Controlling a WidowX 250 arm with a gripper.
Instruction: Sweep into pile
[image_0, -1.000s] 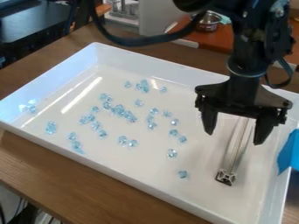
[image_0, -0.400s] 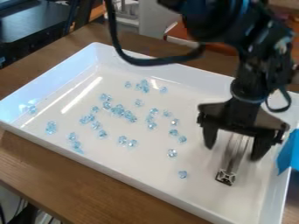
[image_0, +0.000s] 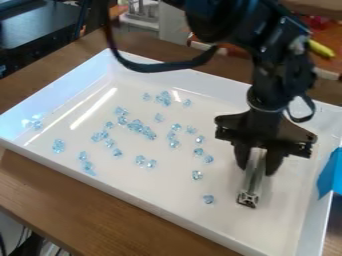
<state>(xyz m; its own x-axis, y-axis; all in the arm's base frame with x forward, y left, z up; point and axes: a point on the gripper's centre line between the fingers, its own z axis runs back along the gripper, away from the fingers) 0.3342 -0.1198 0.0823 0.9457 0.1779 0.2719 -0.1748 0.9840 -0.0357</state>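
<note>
And there's the grip! The black gripper (image_0: 256, 171) has closed on the metal bar (image_0: 251, 182), one finger to each side, over the right-hand part of the white tray (image_0: 153, 197). The bar's long axis runs down from the grasp, its square end (image_0: 247, 199) pointing at the tray's near edge; whether that end touches the floor, we can't tell. The blue beads (image_0: 137, 127) lie scattered off to its left, the closest single bead (image_0: 208, 199) just beside the square end, so the sweep likely goes leftward. What's changed? Those fingers stood wide apart; now they've pinched in, and the bar has shifted left, nearer the beads, which haven't budged.
</note>
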